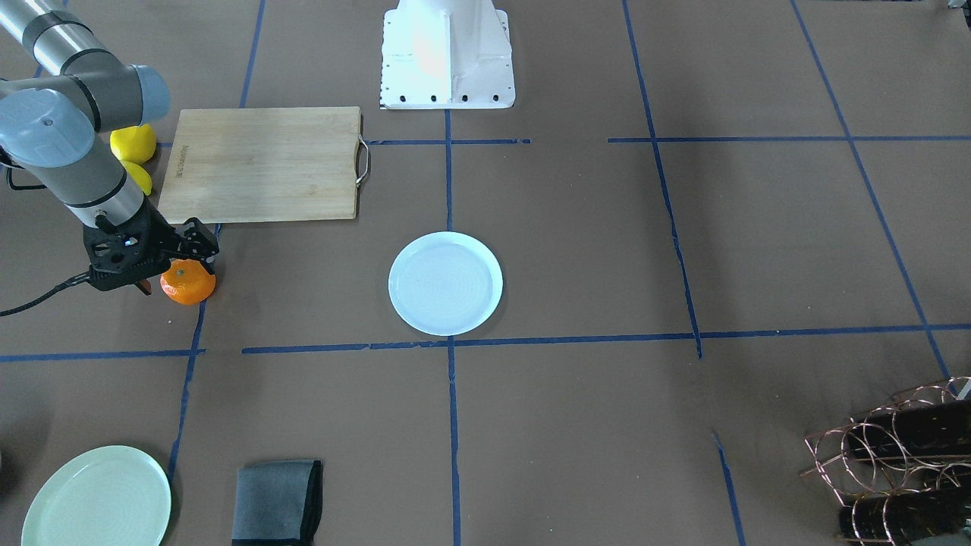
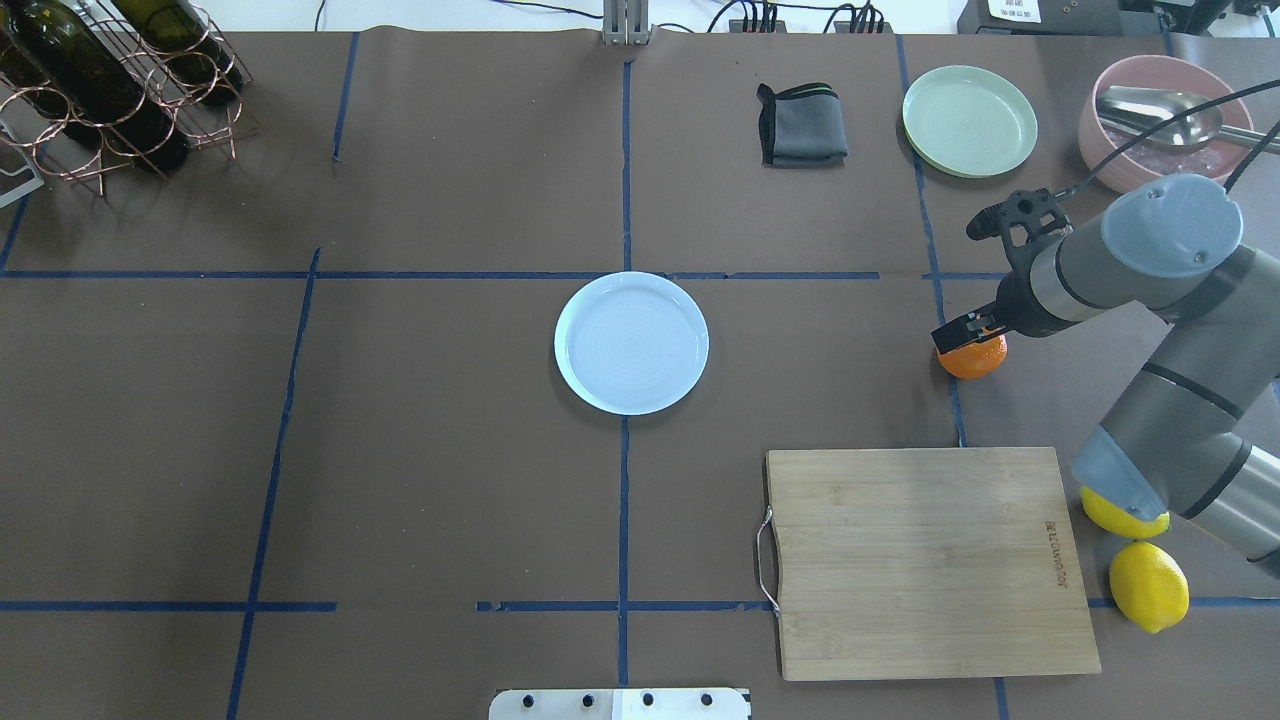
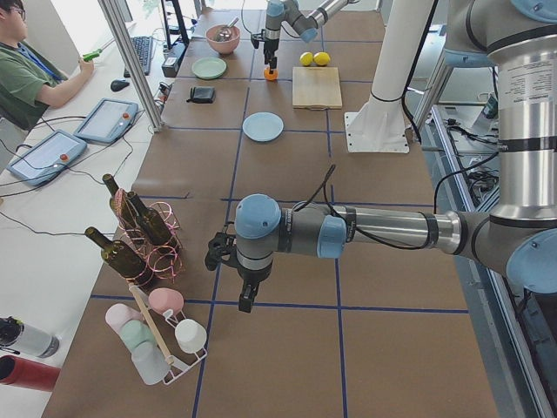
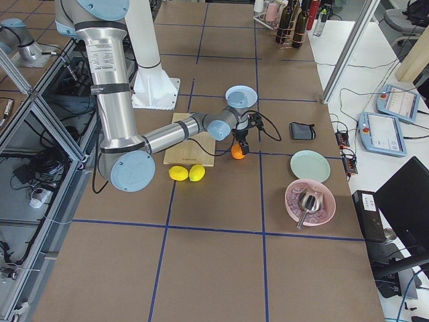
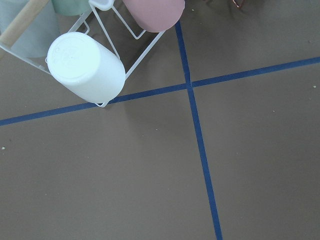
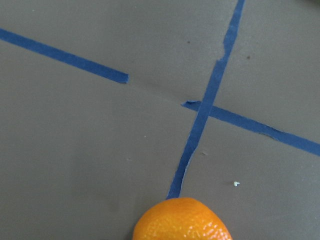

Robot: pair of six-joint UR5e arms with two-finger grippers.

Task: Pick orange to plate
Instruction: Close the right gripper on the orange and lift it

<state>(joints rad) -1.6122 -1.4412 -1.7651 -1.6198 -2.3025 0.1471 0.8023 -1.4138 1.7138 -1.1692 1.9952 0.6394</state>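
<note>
The orange rests on the brown table at a blue tape line, also seen in the overhead view and at the bottom edge of the right wrist view. My right gripper is down over it and open, one finger on each side, with a small gap showing beside the fruit. The pale bluish plate lies empty at the table's centre, well away from the orange. My left gripper hangs far off near the bottle rack; I cannot tell whether it is open or shut.
A wooden cutting board lies near the orange, with two lemons beside it under my right arm. A pale green plate, a grey cloth and a pink bowl sit beyond. A cup rack stands by my left wrist.
</note>
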